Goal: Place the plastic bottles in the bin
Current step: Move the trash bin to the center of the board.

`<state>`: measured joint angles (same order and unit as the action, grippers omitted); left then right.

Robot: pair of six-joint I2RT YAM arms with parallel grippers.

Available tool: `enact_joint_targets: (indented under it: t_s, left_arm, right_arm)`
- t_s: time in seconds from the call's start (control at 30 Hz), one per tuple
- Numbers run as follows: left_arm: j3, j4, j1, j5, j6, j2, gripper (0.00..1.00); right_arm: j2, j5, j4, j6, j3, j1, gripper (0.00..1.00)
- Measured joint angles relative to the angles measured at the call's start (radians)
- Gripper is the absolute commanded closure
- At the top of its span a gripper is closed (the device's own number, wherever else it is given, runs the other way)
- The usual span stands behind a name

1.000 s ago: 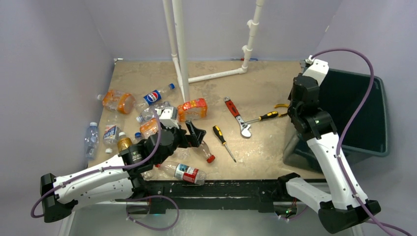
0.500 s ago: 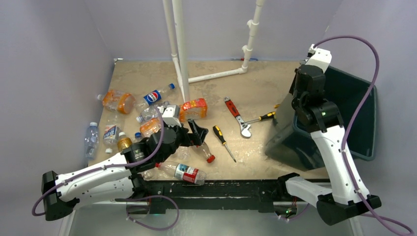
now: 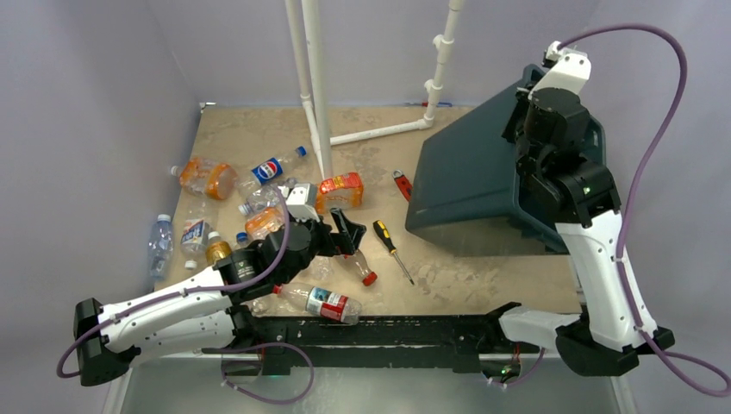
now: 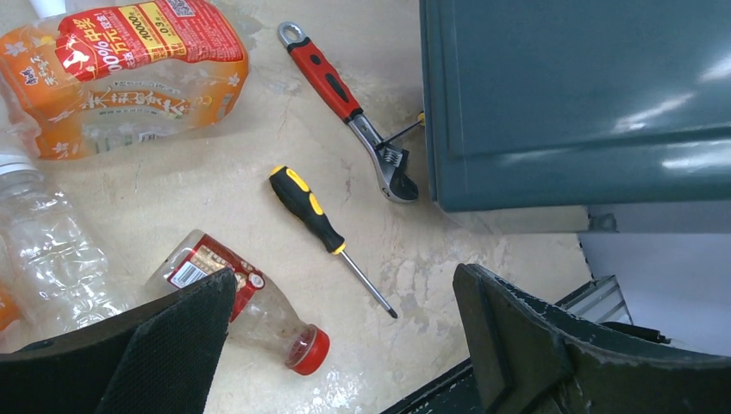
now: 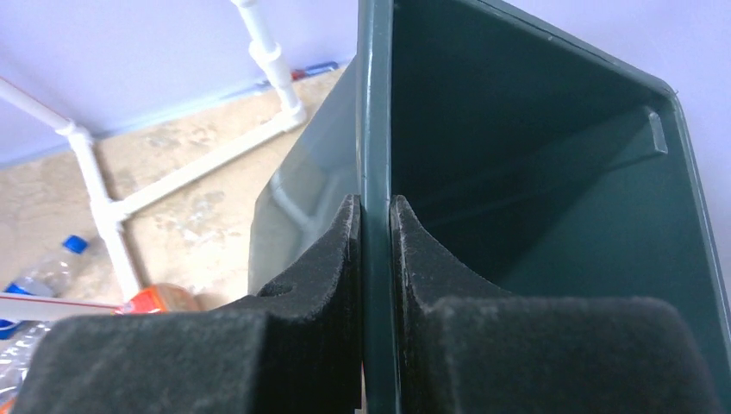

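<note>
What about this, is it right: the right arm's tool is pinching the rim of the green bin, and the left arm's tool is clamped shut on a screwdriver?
Not quite. The left tool is wide open and holds nothing; the screwdriver lies free on the table below it, as the left wrist view shows. The rest is right: the right tool pinches the rim of the green bin.

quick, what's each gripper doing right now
left gripper: open, holding nothing
right gripper: shut on the rim of the bin
</note>
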<state>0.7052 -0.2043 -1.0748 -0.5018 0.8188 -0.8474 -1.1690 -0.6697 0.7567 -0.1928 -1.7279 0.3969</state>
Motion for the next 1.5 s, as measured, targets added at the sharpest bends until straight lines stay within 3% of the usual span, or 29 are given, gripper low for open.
enact_joint_targets:
  t_s: [0.13,0.4,1.0,1.5]
  left_arm:
    - [0.006,-0.002,0.000,0.000,0.000,-0.009,0.03]
    - [0.010,-0.015,0.000,-0.005,0.000,-0.011,0.03]
    - [0.039,-0.079,0.000,-0.030,-0.003,0.043,0.03]
    - [0.016,-0.109,0.000,-0.045,-0.003,0.048,0.03]
  right_arm:
    - [-0.045,-0.029,-0.020,0.008,-0.076,0.053,1.00]
    - [-0.102,-0.118,-0.127,0.089,-0.076,0.065,1.00]
    - [-0.379,-0.285,-0.738,0.394,-0.140,0.061,1.00]
    - [-0.482,-0.278,-0.826,0.389,-0.061,0.007,1.00]
